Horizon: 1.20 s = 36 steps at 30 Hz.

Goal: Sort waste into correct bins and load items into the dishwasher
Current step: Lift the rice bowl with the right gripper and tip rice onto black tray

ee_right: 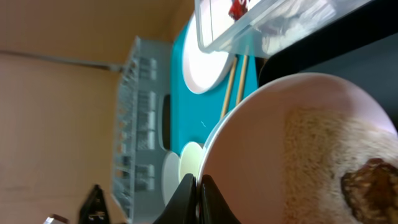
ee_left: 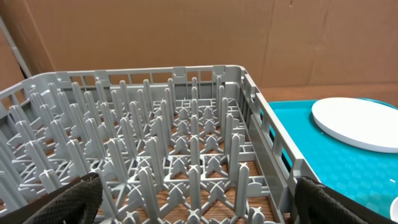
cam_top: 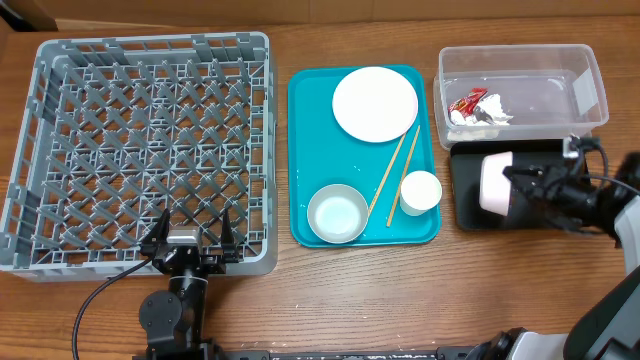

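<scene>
My right gripper (cam_top: 528,187) is shut on the rim of a white bowl (cam_top: 494,183), held tipped on its side over the black tray (cam_top: 468,168). In the right wrist view the fingers (ee_right: 198,188) pinch the bowl (ee_right: 261,162); rice (ee_right: 323,155) and a brown scrap (ee_right: 367,186) stick inside. The clear tub (cam_top: 522,50) holds the red wrapper (cam_top: 466,101) and white napkin (cam_top: 487,114). The plate (cam_top: 375,104), second bowl (cam_top: 337,213), cup (cam_top: 420,191) and chopsticks (cam_top: 392,176) lie on the teal tray (cam_top: 305,150). My left gripper (cam_top: 187,236) is open and empty at the front edge of the grey dish rack (cam_top: 140,150).
The rack holds nothing and fills the left wrist view (ee_left: 174,124), with the teal tray (ee_left: 336,162) and plate (ee_left: 360,121) to its right. The clear tub (ee_right: 249,31) stands just behind the black tray (ee_right: 348,56). Brown cardboard walls stand beyond the table.
</scene>
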Each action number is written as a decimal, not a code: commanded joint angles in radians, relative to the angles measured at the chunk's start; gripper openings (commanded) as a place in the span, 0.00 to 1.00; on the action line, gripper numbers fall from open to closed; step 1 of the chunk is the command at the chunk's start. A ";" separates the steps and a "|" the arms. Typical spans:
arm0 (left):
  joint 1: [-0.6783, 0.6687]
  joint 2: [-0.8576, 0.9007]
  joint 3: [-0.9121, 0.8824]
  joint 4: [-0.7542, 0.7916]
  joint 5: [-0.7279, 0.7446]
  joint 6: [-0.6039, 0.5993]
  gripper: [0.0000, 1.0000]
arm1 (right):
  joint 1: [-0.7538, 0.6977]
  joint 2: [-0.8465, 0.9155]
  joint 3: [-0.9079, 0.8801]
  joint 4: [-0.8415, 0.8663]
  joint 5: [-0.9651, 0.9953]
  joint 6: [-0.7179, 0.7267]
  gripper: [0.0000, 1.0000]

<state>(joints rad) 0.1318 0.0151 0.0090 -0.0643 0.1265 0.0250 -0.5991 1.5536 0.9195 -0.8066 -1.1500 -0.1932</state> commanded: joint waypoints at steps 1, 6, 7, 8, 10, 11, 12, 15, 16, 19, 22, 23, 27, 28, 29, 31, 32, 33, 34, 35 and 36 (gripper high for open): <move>0.005 -0.011 -0.004 -0.003 -0.003 -0.010 1.00 | -0.049 0.042 -0.047 0.056 -0.226 -0.016 0.04; 0.005 -0.011 -0.004 -0.003 -0.003 -0.010 1.00 | -0.071 0.115 -0.056 0.122 -0.369 -0.016 0.04; 0.005 -0.011 -0.004 -0.003 -0.003 -0.010 1.00 | -0.071 0.129 -0.056 0.136 -0.403 -0.016 0.04; 0.005 -0.011 -0.004 -0.003 -0.003 -0.010 1.00 | -0.071 0.145 -0.056 0.150 -0.419 0.002 0.04; 0.005 -0.011 -0.004 -0.003 -0.003 -0.010 1.00 | -0.071 0.169 -0.056 0.193 -0.420 0.056 0.04; 0.005 -0.011 -0.004 -0.003 -0.003 -0.010 1.00 | -0.071 0.182 -0.056 0.204 -0.419 0.075 0.04; 0.005 -0.011 -0.004 -0.003 -0.003 -0.010 1.00 | -0.071 0.193 -0.056 0.215 -0.419 0.096 0.04; 0.005 -0.011 -0.004 -0.003 -0.003 -0.010 1.00 | -0.079 0.212 -0.056 0.251 -0.419 0.166 0.04; 0.005 -0.011 -0.004 -0.003 -0.003 -0.010 1.00 | -0.086 0.215 -0.056 0.265 -0.419 0.197 0.04; 0.005 -0.011 -0.004 -0.003 -0.003 -0.010 1.00 | -0.113 0.215 -0.056 0.301 -0.419 0.316 0.04; 0.005 -0.011 -0.004 -0.003 -0.003 -0.010 1.00 | -0.148 0.215 -0.056 0.325 -0.419 0.452 0.04; 0.005 -0.011 -0.004 -0.003 -0.003 -0.010 1.00 | -0.161 0.215 -0.056 0.327 -0.419 0.497 0.04; 0.005 -0.011 -0.004 -0.003 -0.003 -0.010 1.00 | -0.196 0.215 -0.056 0.336 -0.419 0.554 0.04; 0.005 -0.011 -0.004 -0.003 -0.003 -0.010 1.00 | -0.200 0.215 -0.056 0.340 -0.419 0.554 0.04; 0.005 -0.011 -0.004 -0.003 -0.003 -0.010 1.00 | -0.200 0.215 -0.056 0.343 -0.419 0.554 0.04; 0.005 -0.011 -0.004 -0.003 -0.003 -0.010 1.00 | -0.200 0.215 -0.056 0.348 -0.420 0.554 0.04; 0.005 -0.011 -0.004 -0.003 -0.003 -0.010 1.00 | -0.197 0.215 -0.056 0.350 -0.420 0.553 0.04; 0.005 -0.011 -0.004 -0.003 -0.003 -0.010 0.99 | -0.195 0.215 -0.056 0.349 -0.420 0.553 0.04; 0.005 -0.011 -0.004 -0.003 -0.003 -0.010 1.00 | -0.193 0.215 -0.056 0.351 -0.420 0.553 0.04; 0.005 -0.011 -0.004 -0.003 -0.003 -0.010 1.00 | -0.190 0.215 -0.056 0.362 -0.420 0.553 0.04; 0.005 -0.011 -0.004 -0.003 -0.003 -0.010 1.00 | -0.188 0.215 -0.056 0.371 -0.420 0.554 0.04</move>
<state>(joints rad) 0.1318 0.0151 0.0090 -0.0647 0.1265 0.0250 -0.7956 1.7664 0.8642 -0.4541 -1.5356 0.3435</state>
